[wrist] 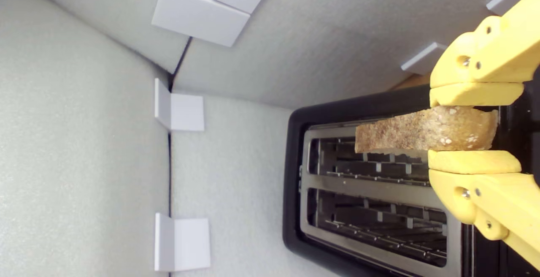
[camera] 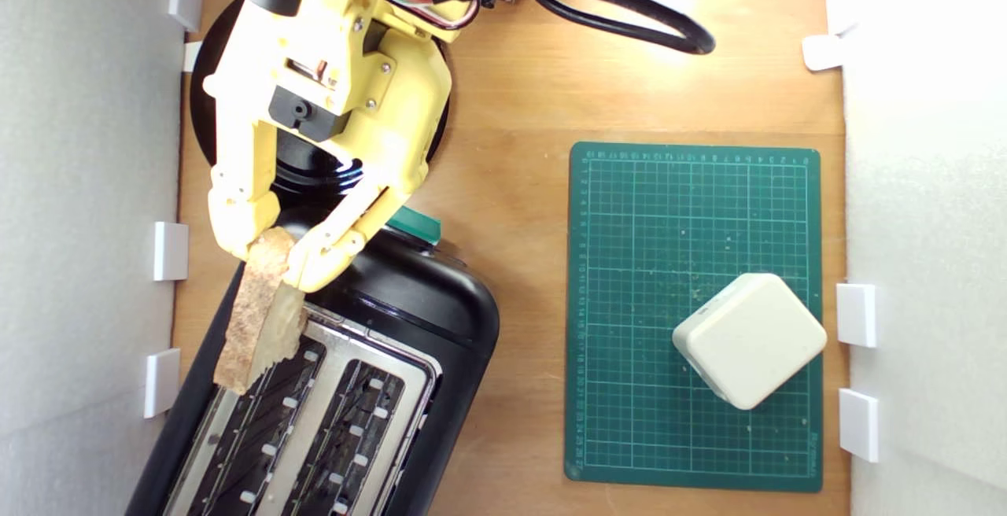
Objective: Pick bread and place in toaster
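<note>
The yellow end effector (camera: 279, 252) is clamped on the bread (camera: 260, 315), its two fingers pressing on either side of the slice's upper end. In the wrist view the bread (wrist: 426, 134) is pinched between both yellow fingers (wrist: 474, 161), the brown crust facing the camera. The slice hangs over the toaster (camera: 440, 319), above the slot nearer the exterior view's left; its lower end has not entered the slot, though whether it touches the metal cannot be told. The toaster lies at an angle at the lower part of the exterior view's left, on the wooden bench (camera: 511, 123), with its teal lever (camera: 415, 223) just beside the end effector. Both slots show their wire guides in the wrist view, where the toaster (wrist: 295, 175) stands close to the white foam walls (wrist: 84, 142). A round black plate (camera: 206, 107) lies under the arm, mostly hidden by it. Well apart, toward the exterior view's right, a green cutting mat (camera: 645, 264) carries a cream rounded-square block (camera: 749, 340). A black cable (camera: 629, 20) loops across the bench near the upper edge.
</note>
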Robot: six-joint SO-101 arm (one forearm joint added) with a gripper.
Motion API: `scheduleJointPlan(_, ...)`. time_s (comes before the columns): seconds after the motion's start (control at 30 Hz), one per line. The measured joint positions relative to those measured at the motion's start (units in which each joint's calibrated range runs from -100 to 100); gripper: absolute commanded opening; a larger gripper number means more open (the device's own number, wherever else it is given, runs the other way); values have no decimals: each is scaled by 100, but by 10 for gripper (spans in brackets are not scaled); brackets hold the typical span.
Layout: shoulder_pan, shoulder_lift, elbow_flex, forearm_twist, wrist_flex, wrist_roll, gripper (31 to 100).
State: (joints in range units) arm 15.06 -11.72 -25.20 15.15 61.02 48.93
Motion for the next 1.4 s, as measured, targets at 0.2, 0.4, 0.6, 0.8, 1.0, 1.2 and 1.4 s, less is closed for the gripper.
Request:
scheduleJointPlan(0.2, 0, 286, -9, 0, -314, 0, 595)
scheduleJointPlan(0.4, 0, 403, -9, 0, -373, -21, 595)
scheduleJointPlan(0.6, 27, 538, -18, -53, -424, -78, 595)
scheduleJointPlan(0.8, 27, 689, -46, -133, -424, -171, 595)
scheduleJointPlan(1.0, 27, 857, -74, -133, -424, -171, 595)
scheduleJointPlan(1.2, 27, 1084, -74, -107, -712, -171, 595)
scheduleJointPlan(1.4, 27, 1302, -74, -71, -839, -171, 595)
